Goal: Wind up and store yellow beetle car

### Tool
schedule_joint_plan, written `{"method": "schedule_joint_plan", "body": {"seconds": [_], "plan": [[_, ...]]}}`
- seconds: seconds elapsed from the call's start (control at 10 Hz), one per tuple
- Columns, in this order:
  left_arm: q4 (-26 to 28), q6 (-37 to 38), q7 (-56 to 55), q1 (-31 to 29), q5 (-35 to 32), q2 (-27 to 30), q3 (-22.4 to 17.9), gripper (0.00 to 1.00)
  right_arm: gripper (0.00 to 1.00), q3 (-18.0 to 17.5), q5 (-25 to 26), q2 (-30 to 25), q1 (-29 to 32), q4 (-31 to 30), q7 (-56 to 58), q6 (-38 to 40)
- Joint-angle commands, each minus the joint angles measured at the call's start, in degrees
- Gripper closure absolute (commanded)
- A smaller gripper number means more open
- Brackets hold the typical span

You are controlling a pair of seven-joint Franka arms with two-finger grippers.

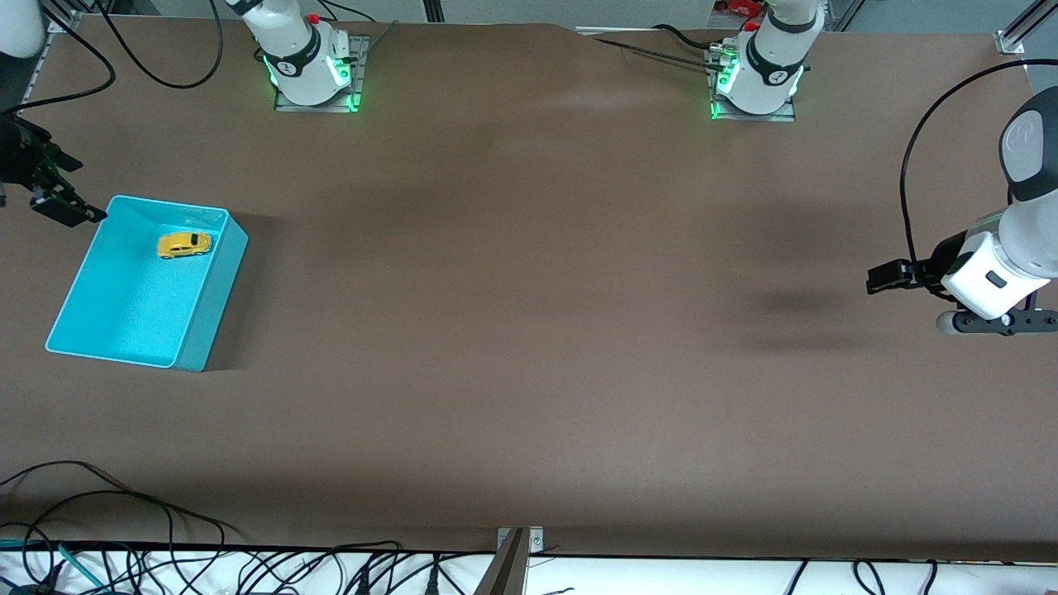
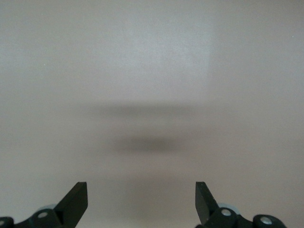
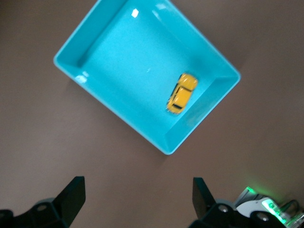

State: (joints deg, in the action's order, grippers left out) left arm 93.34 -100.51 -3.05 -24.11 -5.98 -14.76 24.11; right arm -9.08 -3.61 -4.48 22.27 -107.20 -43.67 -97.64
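The yellow beetle car [image 1: 184, 245] sits inside the turquoise bin [image 1: 211, 307], in the part farther from the front camera, close to the wall that faces the robot bases. So the storing part looks done, honestly.

The right hand [image 1: 58, 202] is up in the air at the right arm's end of the bench [image 1: 529, 372], just off the bin's corner, fingers spread wide and holding nothing. The left hand [image 1: 888, 277] hangs over bare bench at the left arm's end, also wide open and empty; that arm just waits.

What could go wrong: if the right hand swings low toward the middle, it could clip the bin's rim and shove or tip it, since the bin probably slides easily. The car likely rolls too, so a bump could send it around inside.

Room-wise, the middle of the bench is wide open. The bin sits near the bench edge, so there's little slack there.
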Motion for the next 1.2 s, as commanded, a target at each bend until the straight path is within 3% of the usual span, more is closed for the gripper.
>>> {"method": "schedule_joint_plan", "body": {"seconds": [0.0,0.2,0.7,0.9,1.1], "plan": [[-1.14,1.11,1.55,-0.5,0.97,-0.27,0.24,0.0,0.0,1.87,-7.46,5.26,-1.78,8.84,1.49,2.99],[-0.97,1.11,1.55,-0.5,1.06,-0.27,0.24,0.0,0.01,2.22,-4.5,5.44,-3.81,10.0,5.83,3.33],[-0.88,1.11,1.55,-0.5,1.06,-0.27,0.24,0.0,0.02,3.18,-3.16,6.15,-4.6,16.4,35.98,12.45],[-0.88,1.11,1.55,-0.5,1.06,-0.27,0.24,0.0,0.0,8.96,-3.16,4.66,-11.08,16.24,42.16,12.82],[-0.79,1.11,1.64,-0.5,1.06,-0.27,0.24,0.0,0.0,9.95,-3.08,3.43,-12.69,15.28,43.58,10.29]]}}
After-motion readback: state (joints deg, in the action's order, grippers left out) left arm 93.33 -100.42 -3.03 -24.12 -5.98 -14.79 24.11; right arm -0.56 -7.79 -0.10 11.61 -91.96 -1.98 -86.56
